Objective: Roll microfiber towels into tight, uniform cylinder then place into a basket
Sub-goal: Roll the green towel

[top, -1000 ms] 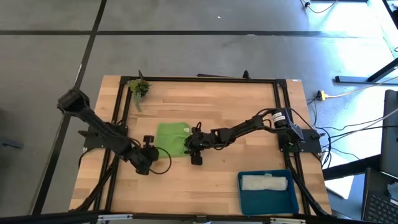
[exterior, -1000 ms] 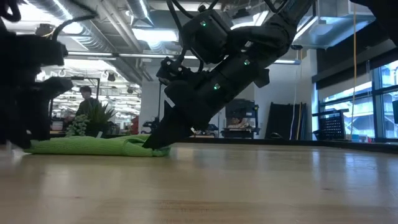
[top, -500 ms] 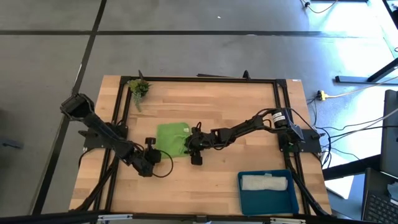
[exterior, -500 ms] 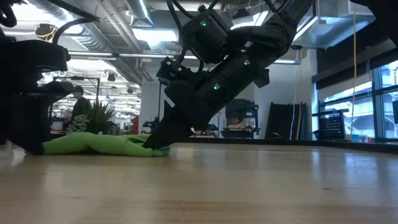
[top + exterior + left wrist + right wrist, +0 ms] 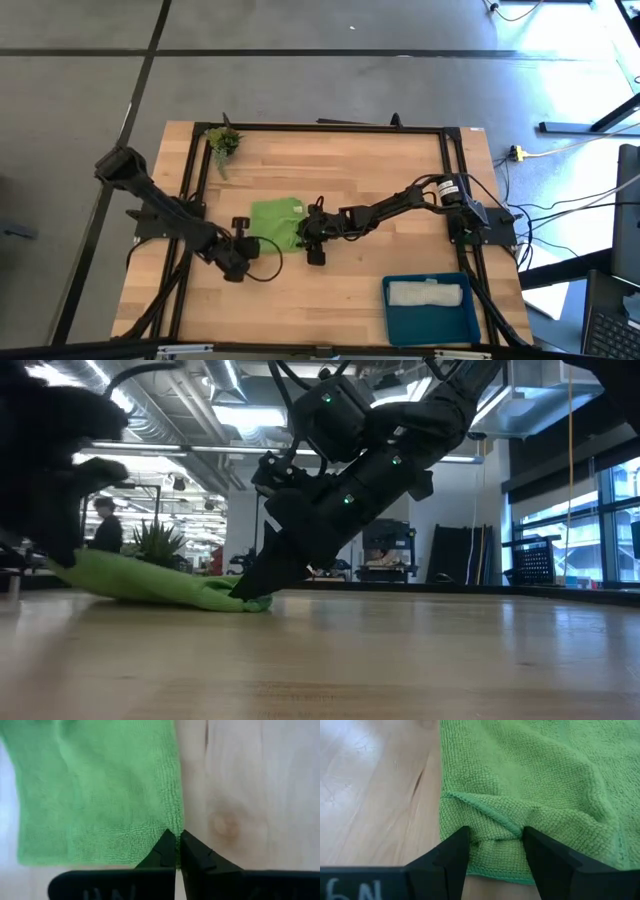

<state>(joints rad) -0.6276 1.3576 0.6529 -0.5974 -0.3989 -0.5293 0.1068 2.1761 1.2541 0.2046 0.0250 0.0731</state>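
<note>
I count two soft microfiber towels: one lime green (image 5: 275,222), one pale grey-white (image 5: 426,294). One shallow teal-blue plastic basket (image 5: 432,323), one small leafy green plant sprig (image 5: 222,141), two dark arms.

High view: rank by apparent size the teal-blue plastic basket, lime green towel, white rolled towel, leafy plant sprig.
1. Teal-blue plastic basket, largest.
2. Lime green microfiber towel, lying on the wood, clearly smaller than the basket.
3. Pale grey-white rolled towel inside the basket.
4. Small leafy plant sprig, smallest.
</note>
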